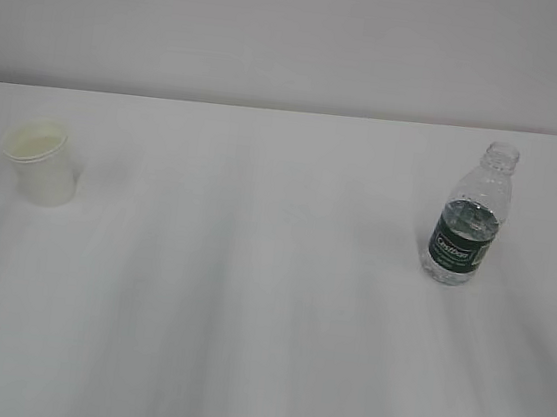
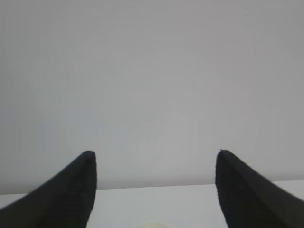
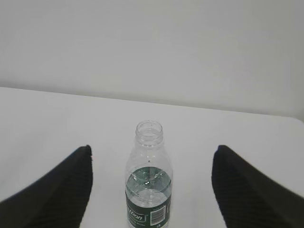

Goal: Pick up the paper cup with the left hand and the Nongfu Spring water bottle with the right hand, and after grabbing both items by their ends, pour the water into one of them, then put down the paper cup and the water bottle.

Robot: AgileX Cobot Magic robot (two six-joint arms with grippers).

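Cup [image 1: 40, 163] far left on the bench [image 1: 266, 318], bottle [image 1: 470, 222] far right, both upright and well apart, untouched. The right hand [image 3: 151, 190] is spread wide with the uncapped bottle [image 3: 148, 178] framed between its 2 prongs, water [image 3: 148, 183] sitting about halfway up. The left hand [image 2: 156, 190] is spread too, nothing between its prongs; only a pale sliver at the bottom edge may be the cup's rim. Risks from here: a prong clipping that open bottle could tip it and spill; the left hand, poorly lined up, could shove or crush the light cup.
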